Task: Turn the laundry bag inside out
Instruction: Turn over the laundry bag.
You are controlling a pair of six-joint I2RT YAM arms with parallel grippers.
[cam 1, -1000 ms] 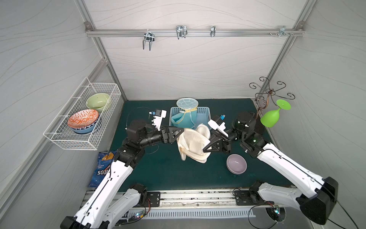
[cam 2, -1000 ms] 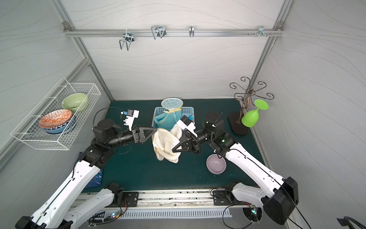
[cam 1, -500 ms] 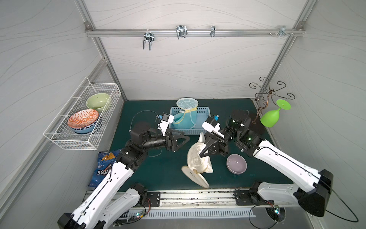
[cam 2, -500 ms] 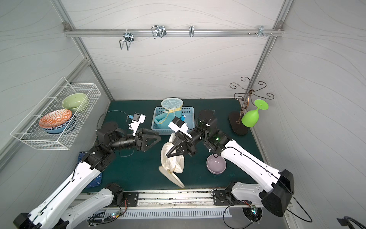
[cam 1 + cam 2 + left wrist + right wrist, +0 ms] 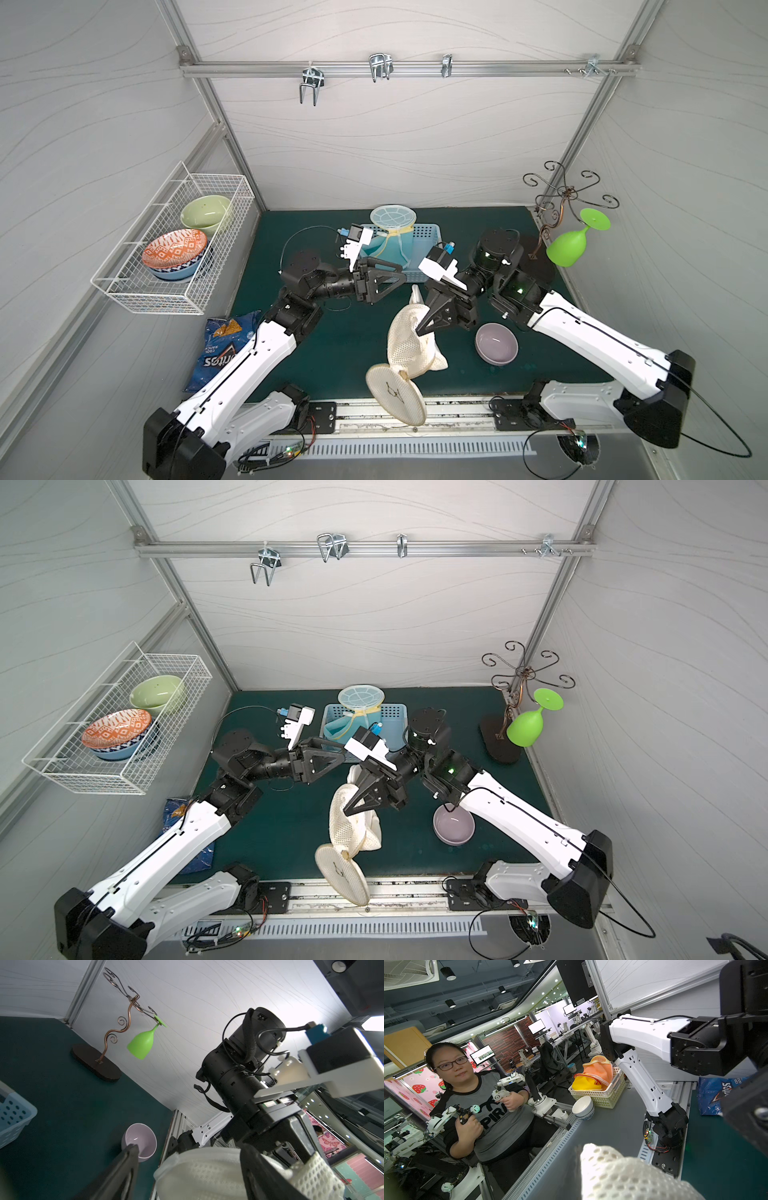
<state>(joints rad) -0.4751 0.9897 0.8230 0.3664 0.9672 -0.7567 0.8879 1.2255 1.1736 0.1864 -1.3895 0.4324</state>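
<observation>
1. Right gripper [image 5: 419, 331] was closed tight on the white mesh laundry bag [image 5: 409, 345], pinching its upper part.
2. The bag hung from it above the green table [image 5: 332, 357], with its round flat end lowest, near the front edge.
3. Left gripper [image 5: 397, 277] had its jaws apart and held nothing, just beside the bag's top.
4. A purple bowl [image 5: 496, 343] sat near the bag.

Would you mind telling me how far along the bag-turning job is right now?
Done: the laundry bag is lifted. In hand: the right gripper is shut on its mesh, and its round end hangs past the front edge of the table; the left gripper stands open beside it, holding nothing. Left: the turning itself; I cannot tell whether any part is inverted yet.
</observation>
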